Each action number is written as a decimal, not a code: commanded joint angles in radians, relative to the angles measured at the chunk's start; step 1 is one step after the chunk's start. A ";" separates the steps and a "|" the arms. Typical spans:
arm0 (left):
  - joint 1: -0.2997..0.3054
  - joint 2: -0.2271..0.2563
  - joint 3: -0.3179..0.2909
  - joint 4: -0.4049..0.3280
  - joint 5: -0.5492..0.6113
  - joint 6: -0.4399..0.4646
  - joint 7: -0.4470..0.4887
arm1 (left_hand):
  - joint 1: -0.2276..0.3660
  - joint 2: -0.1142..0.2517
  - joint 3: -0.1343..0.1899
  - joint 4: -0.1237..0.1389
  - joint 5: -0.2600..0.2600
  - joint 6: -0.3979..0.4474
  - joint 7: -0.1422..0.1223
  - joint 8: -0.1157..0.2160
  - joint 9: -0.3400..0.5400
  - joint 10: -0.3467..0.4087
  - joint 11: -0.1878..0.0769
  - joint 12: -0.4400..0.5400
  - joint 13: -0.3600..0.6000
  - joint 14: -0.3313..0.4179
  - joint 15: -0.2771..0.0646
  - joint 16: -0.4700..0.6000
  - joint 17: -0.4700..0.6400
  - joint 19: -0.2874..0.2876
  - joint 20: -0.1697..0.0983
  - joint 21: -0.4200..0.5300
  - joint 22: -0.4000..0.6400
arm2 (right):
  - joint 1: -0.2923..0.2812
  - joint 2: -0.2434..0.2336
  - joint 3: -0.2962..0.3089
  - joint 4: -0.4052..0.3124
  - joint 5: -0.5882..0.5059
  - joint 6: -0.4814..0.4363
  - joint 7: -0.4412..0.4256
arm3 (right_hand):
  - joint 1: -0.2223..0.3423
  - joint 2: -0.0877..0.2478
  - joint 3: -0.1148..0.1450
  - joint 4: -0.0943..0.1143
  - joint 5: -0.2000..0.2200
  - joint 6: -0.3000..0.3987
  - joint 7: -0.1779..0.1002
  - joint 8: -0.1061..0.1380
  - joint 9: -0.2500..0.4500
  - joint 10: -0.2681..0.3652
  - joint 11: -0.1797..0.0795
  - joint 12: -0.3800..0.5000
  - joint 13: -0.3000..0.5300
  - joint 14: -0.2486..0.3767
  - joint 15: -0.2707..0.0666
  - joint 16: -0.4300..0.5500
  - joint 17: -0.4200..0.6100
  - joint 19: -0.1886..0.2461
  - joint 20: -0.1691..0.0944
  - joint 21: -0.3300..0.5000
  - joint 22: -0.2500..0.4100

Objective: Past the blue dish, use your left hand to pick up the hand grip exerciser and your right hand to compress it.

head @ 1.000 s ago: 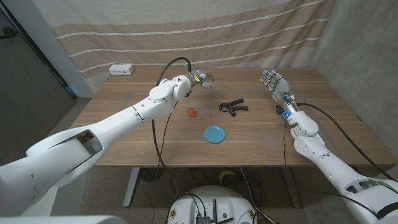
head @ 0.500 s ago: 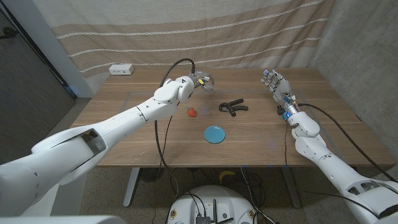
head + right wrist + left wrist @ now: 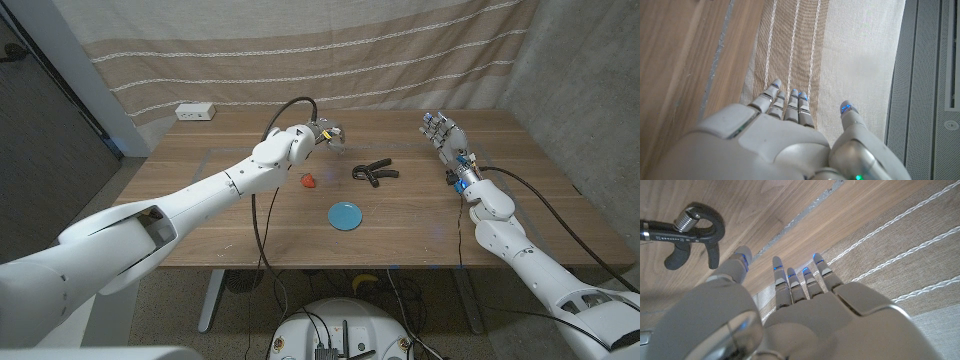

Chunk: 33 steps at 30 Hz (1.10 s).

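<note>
Left hand, fingers spread and empty, hovers near the grip exerciser beyond the blue dish; should drop onto one handle w/ room for the open, empty right hand.

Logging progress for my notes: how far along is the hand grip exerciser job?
Early. Nothing is done: the hand grip exerciser lies untouched on the table, past the blue dish. In hand: the left robot hand hovers open close to it. The right robot hand waits open. Pickup and compression remain.
</note>
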 commanded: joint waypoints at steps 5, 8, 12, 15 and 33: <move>0.006 -0.026 0.010 0.045 -0.004 -0.037 0.055 | 0.030 -0.011 -0.014 0.005 0.000 0.032 0.000 0.009 0.004 0.028 -0.010 0.006 0.005 0.026 -0.019 0.009 0.005 0.018 -0.004 -0.003 0.003 | 0.007 0.002 -0.002 0.011 0.000 -0.004 0.003 | 0.006 0.005 -0.001 -0.003 0.010 0.012 -0.002 0.009 0.003 0.013 0.003 0.006 0.004 0.012 0.003 0.004 0.006 0.002 0.006 0.007 0.003; 0.006 -0.032 0.011 0.057 -0.012 -0.047 0.065 | 0.035 -0.014 -0.018 0.005 0.000 0.037 0.001 0.010 0.004 0.034 -0.012 0.006 0.005 0.029 -0.020 0.009 0.006 0.019 -0.004 -0.004 0.003 | 0.008 0.002 -0.001 0.014 0.001 -0.003 0.005 | 0.006 0.005 -0.001 -0.003 0.010 0.015 -0.002 0.009 0.003 0.013 0.002 0.005 0.004 0.012 0.003 0.004 0.006 0.002 0.006 0.007 0.003; 0.001 -0.042 0.013 0.075 -0.023 -0.061 0.074 | 0.041 -0.017 -0.022 0.007 0.000 0.041 0.004 0.010 0.004 0.041 -0.011 0.007 0.005 0.035 -0.022 0.010 0.006 0.023 -0.004 -0.005 0.003 | 0.010 0.003 -0.001 0.019 0.003 -0.003 0.007 | 0.006 0.005 -0.001 -0.002 0.010 0.016 0.000 0.009 0.003 0.014 0.005 0.005 0.004 0.012 0.003 0.004 0.006 0.002 0.006 0.007 0.003; -0.004 -0.049 0.019 0.085 -0.025 -0.067 0.076 | 0.043 -0.018 -0.024 0.008 0.000 0.045 0.004 0.010 0.004 0.045 -0.014 0.007 0.005 0.036 -0.023 0.010 0.006 0.025 -0.005 -0.005 0.003 | 0.011 0.005 0.000 0.022 0.004 -0.001 0.009 | 0.006 0.005 -0.001 -0.002 0.010 0.017 0.001 0.009 0.003 0.014 0.006 0.005 0.004 0.012 0.002 0.004 0.006 0.002 0.007 0.007 0.003; -0.035 -0.084 0.053 0.157 -0.035 -0.101 0.094 | 0.071 -0.015 -0.037 0.011 0.000 0.072 0.002 0.011 0.006 0.057 -0.014 0.001 0.006 0.045 -0.025 0.008 0.007 0.034 -0.008 -0.011 0.004 | 0.021 0.013 0.003 0.049 0.012 0.004 0.024 | 0.005 0.006 -0.002 -0.002 0.010 0.029 0.002 0.010 0.004 0.019 0.007 0.005 0.004 0.012 0.006 0.003 0.007 0.002 0.009 0.007 0.004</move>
